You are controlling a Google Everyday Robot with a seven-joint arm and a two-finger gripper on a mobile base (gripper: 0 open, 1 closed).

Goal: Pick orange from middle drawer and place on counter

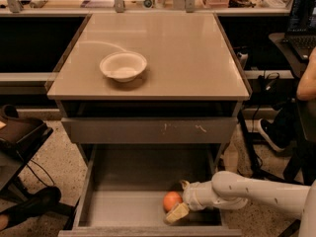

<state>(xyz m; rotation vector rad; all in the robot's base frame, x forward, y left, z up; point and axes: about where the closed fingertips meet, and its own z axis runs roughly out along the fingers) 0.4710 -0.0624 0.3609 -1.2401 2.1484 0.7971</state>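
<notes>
The middle drawer [118, 209] is standing pulled out at the bottom of the cabinet. The orange [171, 200] is lying on its floor, right of centre and near the front edge. The white arm [256, 194] is reaching in low from the right, lying almost level across the drawer's right wall, its wrist pointing left. The gripper [177, 200] is sitting at the orange with its fingers spread. The tan-padded near finger [177, 214] is lying just in front of the fruit and the far finger [183, 184] is showing just behind it, so the fruit is resting between them. Whether either pad is touching it cannot be told. Above, a closed drawer front [148, 130] with pale scratches is overhanging the rear of the open drawer. The counter [187, 48] is carrying a white bowl [123, 65] left of centre. Beyond, a cluttered bench [74, 3] is running across the back. A laptop [302, 14] is sitting at far right, and a shoe [29, 206] is lying at lower left.
</notes>
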